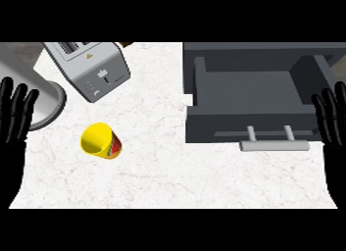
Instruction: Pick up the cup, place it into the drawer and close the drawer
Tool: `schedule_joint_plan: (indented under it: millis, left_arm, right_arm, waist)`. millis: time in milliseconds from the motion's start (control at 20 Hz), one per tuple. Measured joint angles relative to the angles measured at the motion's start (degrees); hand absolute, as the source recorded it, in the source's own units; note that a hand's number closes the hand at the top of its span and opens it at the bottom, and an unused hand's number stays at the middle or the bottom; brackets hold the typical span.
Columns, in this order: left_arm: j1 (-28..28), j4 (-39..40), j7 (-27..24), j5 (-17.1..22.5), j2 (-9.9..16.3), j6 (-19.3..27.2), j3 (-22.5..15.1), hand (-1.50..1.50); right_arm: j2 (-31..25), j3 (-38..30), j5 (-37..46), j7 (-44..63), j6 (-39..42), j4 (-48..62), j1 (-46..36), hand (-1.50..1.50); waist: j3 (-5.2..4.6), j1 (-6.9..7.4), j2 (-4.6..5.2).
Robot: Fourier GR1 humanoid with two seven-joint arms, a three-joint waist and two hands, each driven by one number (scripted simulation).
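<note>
While both hands hang open and empty, the yellow cup [101, 141] sits left of centre on the worktop [175, 176], nearer the left hand [9, 117] than the right hand [337, 115], open drawer [251, 90] upper right.

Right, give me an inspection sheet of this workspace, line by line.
Surface: white marbled counter, mostly bare toward the near edge.
Job's things: yellow cup upright on the counter at centre left, held by neither hand; grey drawer pulled open at right, nothing seen inside, its handle facing the robot.
Clutter: silver toaster at the far left; part of a grey round object at the left edge, cannot tell what.
Hands: left hand open, fingers up, at the left edge; right hand open, fingers up, at the right edge.
Cables: nothing seen.
Surroundings: some floor seen past the counter.
</note>
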Motion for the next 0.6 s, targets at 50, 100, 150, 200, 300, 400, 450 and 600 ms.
schedule_joint_plan:
  millis: [50, 100, 150, 200, 300, 400, 450, 600]
  left_arm:
    - [-0.2, 0.4, -0.1, -0.1, -0.1, -0.4, -0.3, -1.50]
    - [-1.7, 0.9, 0.9, 0.9, 0.4, -1.1, 0.1, -1.50]
    - [-1.5, 0.8, 0.8, 1.2, 0.2, -1.9, -0.8, -1.50]
    - [-0.8, 0.4, 0.6, 2.2, 0.3, -3.0, -1.1, -1.50]
    - [-1.5, 0.5, 1.7, 4.5, 0.5, -5.1, -2.2, -1.50]
    - [0.2, 2.2, 2.6, 8.5, -1.4, -6.0, -3.2, -1.50]
    - [0.1, 2.8, 3.4, 10.1, -2.1, -6.1, -3.4, -1.50]
    - [2.0, 4.5, 3.9, 13.2, -3.4, -7.2, -4.0, -1.50]
  right_arm:
    - [0.0, -0.1, 0.0, -0.1, 0.2, -0.2, 0.2, -1.50]
    - [0.1, -0.1, 0.0, 0.2, 0.2, -0.4, 0.3, -1.50]
    - [0.3, -0.1, 0.3, -0.4, 0.1, 0.2, 0.0, -1.50]
    - [0.1, -0.8, 0.0, -1.0, 0.3, 0.9, -0.4, -1.50]
    - [0.1, -1.3, 0.0, -1.5, 0.3, 0.3, -0.5, -1.50]
    - [-1.1, -0.6, 0.9, -0.7, 1.2, 0.8, -1.0, -1.50]
    - [-1.7, -0.6, 1.0, -0.4, 1.9, 0.8, -0.8, -1.50]
    - [-2.6, -0.2, 1.7, -0.2, 3.2, 0.8, -0.1, -1.50]
  waist:
    - [-0.09, 0.11, -0.01]
    - [-0.18, 0.17, -0.01]
    - [-0.25, 0.27, -0.02]
    - [-0.30, 0.39, -0.02]
    - [-0.37, 0.38, -0.02]
    - [-0.46, 0.57, 0.03]
    - [-0.47, 0.52, 0.03]
    - [-0.48, 0.55, 0.01]
